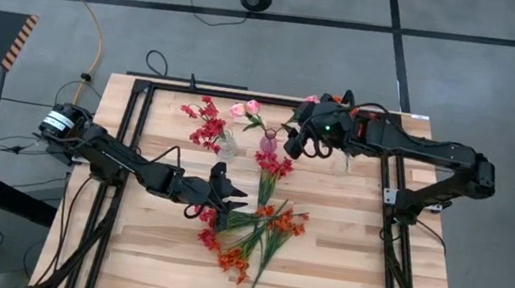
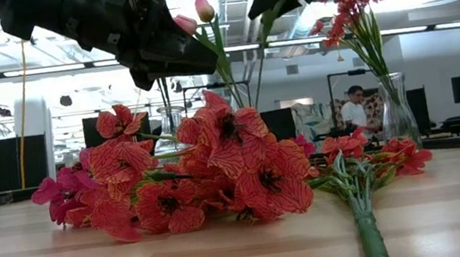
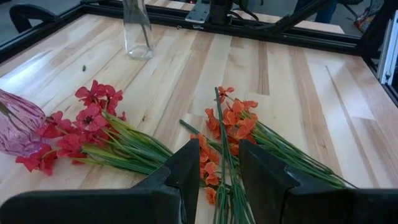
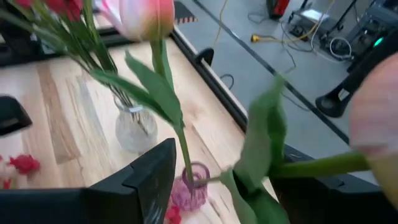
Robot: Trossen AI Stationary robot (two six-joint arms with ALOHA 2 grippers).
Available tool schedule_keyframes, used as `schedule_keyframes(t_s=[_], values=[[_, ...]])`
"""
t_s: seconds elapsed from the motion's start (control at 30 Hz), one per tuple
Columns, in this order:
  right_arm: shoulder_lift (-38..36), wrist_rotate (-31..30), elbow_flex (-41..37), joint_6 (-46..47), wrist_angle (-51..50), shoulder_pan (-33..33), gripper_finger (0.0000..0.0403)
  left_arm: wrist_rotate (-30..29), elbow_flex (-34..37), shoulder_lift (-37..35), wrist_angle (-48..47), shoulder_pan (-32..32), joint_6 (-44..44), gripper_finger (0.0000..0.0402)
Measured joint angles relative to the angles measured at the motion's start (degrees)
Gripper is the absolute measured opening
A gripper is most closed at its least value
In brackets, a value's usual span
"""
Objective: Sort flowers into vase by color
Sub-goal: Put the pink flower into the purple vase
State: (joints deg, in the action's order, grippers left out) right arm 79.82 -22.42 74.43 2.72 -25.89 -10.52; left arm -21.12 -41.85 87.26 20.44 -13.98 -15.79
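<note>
We are working on a pale wooden table (image 1: 340,277) framed by black rails, with grey floor and cables around it. At the far edge stand three vases: a clear vase (image 1: 228,144) with red flowers (image 1: 203,121), a small pink vase (image 1: 269,144) with pink tulips (image 1: 246,109), and another clear vase (image 3: 137,30) with orange flowers.

The right gripper (image 1: 300,146) hangs just beside the pink vase, its jaws spread wide with a tulip stem (image 4: 184,155) standing between them, apparently just let go.

The left gripper (image 1: 226,194) hovers well above the loose pile, fingers partly apart above an orange sprig (image 3: 225,134), red sprigs (image 3: 84,127) lying near; the pads do not pinch the stem.

Next we judge the left arm must lift one orange stem alone and carry it to the vase with orange flowers. The tangled stems hide which blossom belongs to which stem.
</note>
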Motion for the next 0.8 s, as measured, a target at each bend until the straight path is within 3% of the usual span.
schedule_keyframes(t_s=[0.3, 0.5, 0.8], values=[[3.7, 0.45, -0.02, -0.22, 0.66, -0.13, 0.027, 0.0, 0.0, 0.0, -0.12, 0.0, 0.05, 0.0098], [5.02, 7.64, -0.04, -0.39, -4.92, -0.26, 0.027, -0.11, 0.0, 0.0, -0.12, 0.0, 0.09, 0.0098], [5.82, 7.61, -0.02, -0.5, -7.98, -0.56, 0.027, -0.15, 0.0, 0.0, -0.1, -0.01, 0.26, 0.0098]])
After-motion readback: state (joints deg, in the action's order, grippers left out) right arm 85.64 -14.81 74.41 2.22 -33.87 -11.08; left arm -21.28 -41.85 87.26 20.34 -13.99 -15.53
